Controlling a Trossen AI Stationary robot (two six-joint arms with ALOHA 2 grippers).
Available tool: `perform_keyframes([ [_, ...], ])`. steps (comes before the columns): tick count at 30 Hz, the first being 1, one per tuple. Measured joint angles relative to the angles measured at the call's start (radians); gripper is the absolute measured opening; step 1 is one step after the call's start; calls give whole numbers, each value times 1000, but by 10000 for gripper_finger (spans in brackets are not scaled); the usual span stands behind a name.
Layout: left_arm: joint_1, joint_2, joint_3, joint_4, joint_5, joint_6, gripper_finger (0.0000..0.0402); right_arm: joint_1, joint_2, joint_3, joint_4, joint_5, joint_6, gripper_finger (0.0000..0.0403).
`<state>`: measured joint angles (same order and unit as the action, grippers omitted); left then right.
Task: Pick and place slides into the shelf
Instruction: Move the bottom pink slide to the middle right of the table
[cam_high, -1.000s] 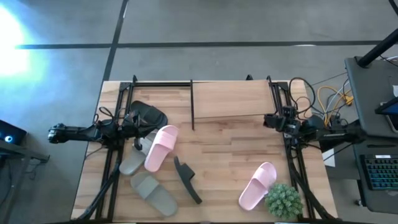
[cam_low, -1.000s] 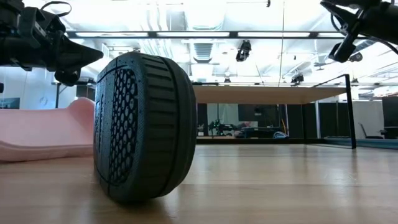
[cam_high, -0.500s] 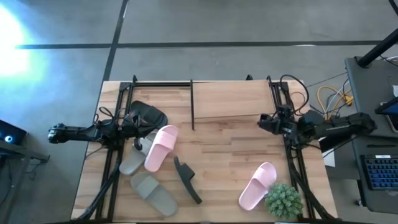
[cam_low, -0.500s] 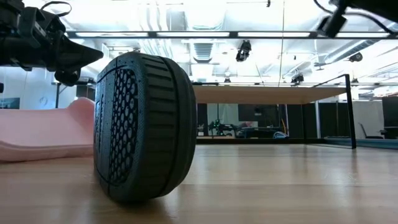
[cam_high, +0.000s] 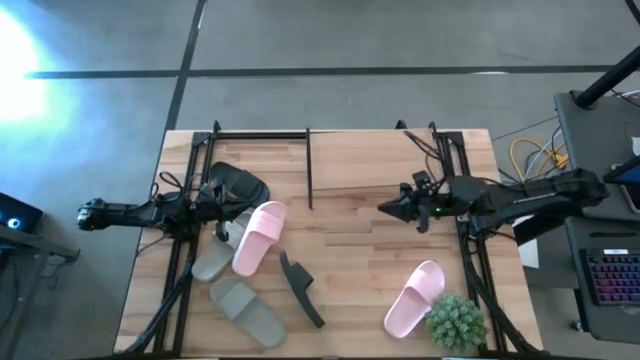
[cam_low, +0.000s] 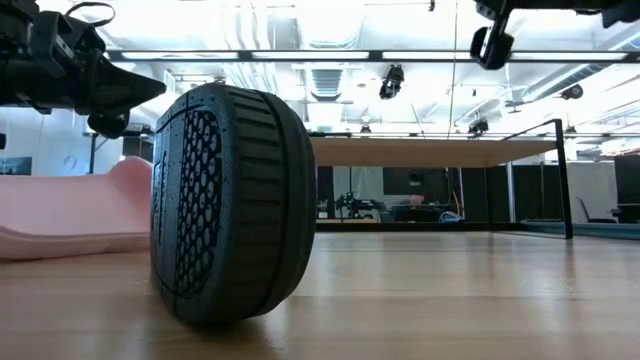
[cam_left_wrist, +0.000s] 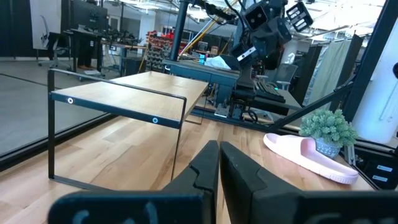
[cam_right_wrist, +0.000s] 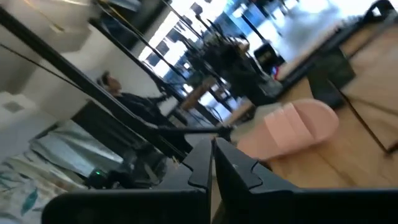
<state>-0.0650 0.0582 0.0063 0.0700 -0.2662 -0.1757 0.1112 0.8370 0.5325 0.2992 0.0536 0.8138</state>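
The table (cam_high: 350, 255) is light butcher-block wood with a smooth, matte top. The shelf (cam_high: 370, 160) stands at the middle of its far edge: a flat pale board in a thin black metal frame, rigid and holding no slides.

The slides are moulded rubber, judged light, flexible and slightly grippy. The broad arched strap is the best place to grip.

- Black slide (cam_high: 238, 185): near the left edge, beside the shelf's left end.
- Pink slide (cam_high: 258, 238): left of centre, lying across a grey slide (cam_high: 210, 262).
- Second grey slide (cam_high: 247, 310): near the front edge, left of centre.
- Second black slide (cam_high: 300, 290): on its side, textured sole exposed.
- Second pink slide (cam_high: 414, 297): near the front right corner, touching a small potted plant (cam_high: 457, 322).

The left gripper (cam_high: 222, 188) hangs by the first black slide, fingers pressed together, empty. The right gripper (cam_high: 384, 208) hangs before the shelf's right half, fingers also pressed together, empty.
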Motion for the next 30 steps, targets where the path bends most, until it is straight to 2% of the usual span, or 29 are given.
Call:
perform_keyframes([
  [4, 0, 0, 0, 0, 0, 0, 1, 0, 81, 59, -3, 0, 23, 13],
  [9, 0, 0, 0, 0, 0, 0, 1, 0, 184, 143, -4, -1, 172, 13],
  [16, 0, 0, 0, 0, 0, 0, 1, -6, 312, 237, -12, -13, 153, 13],
  [20, 0, 0, 0, 0, 0, 0, 1, -42, 359, 267, -13, -143, 193, 13],
  [24, 0, 0, 0, 0, 0, 0, 1, -51, 400, 288, -12, -178, 222, 13],
  [27, 0, 0, 0, 0, 0, 0, 1, -64, 441, 304, -12, -243, 216, 13],
  [30, 0, 0, 0, 0, 0, 0, 1, -69, 483, 322, -13, -244, 234, 13],
])
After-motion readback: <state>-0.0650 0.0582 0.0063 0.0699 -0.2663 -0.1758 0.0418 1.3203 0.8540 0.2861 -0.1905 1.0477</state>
